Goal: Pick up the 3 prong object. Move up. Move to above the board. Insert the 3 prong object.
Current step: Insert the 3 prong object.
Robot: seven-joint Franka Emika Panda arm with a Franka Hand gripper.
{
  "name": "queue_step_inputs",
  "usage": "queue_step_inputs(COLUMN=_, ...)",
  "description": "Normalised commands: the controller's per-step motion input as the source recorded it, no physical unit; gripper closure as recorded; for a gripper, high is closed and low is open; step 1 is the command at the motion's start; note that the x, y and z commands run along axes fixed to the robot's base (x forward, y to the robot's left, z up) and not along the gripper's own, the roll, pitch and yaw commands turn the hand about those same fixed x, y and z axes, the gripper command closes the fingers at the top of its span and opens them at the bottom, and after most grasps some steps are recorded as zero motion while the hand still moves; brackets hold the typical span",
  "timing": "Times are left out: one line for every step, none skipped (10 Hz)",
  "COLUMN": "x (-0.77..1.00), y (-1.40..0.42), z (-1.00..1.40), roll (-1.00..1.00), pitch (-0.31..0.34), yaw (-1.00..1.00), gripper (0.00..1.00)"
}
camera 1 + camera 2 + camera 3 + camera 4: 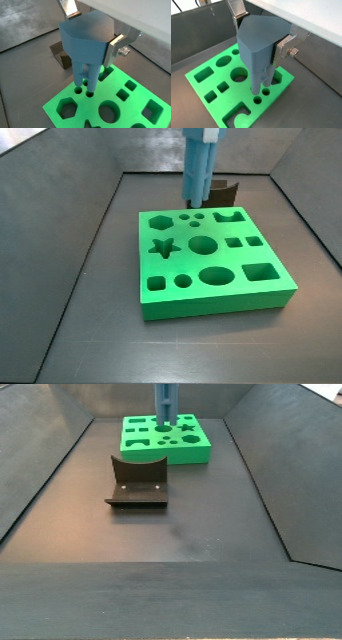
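Observation:
My gripper is shut on the blocky head of the light-blue 3 prong object and holds it upright, prongs down. Both wrist views show this grip on the object. The prong tips stand at the group of three small round holes near the middle of one edge of the green board. I cannot tell whether the tips are inside the holes. In both side views the object stands over the board, and the gripper's fingers are cut off at the frame edge.
The dark fixture stands on the grey floor beside the board and also shows behind it. Sloping grey walls enclose the floor on all sides. The board has star, hexagon, round and square holes.

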Motion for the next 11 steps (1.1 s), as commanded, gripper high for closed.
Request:
queue_step_inputs(x=0.0, y=0.17, z=-0.37, roll=0.04, pitch=-0.013, yaw=0.15, gripper=1.0)
queue_step_inputs(x=0.0, y=0.08, z=-0.28, roll=0.0, pitch=-0.034, yaw=0.16, gripper=1.0)
queue_step_inputs(x=0.0, y=0.0, z=-0.05, roll=0.0, pitch=0.0, yaw=0.0, gripper=1.0)
queue_step_inputs(x=0.0, y=-0.1, z=-0.47, roll=0.01, pitch=-0.101, yaw=0.18, gripper=1.0)
queue_step_inputs(x=0.0, y=-0.06, z=-0.45, roll=0.0, pitch=-0.134, yaw=0.22, gripper=1.0)
queue_step_inputs(x=0.03, y=-0.02, z=-0.28, roll=-0.01, pitch=-0.113, yaw=0.24, gripper=1.0)
queue_step_inputs(x=0.0, y=0.0, z=-0.13, roll=-0.01, pitch=-0.076, yaw=0.15, gripper=1.0)
queue_step_inputs(x=0.0, y=0.0, z=-0.08, roll=0.0, pitch=-0.003, yaw=0.15, gripper=1.0)
queue_step_inputs(x=0.0, y=0.01, z=-0.13, roll=0.0, pitch=-0.009, yaw=0.16, gripper=1.0)
queue_step_inputs(x=0.0, y=0.07, z=-0.18, roll=0.0, pitch=-0.014, yaw=0.19, gripper=1.0)
queue_step_inputs(x=0.0, y=0.06, z=-0.15, roll=0.0, pitch=-0.011, yaw=0.2, gripper=1.0)
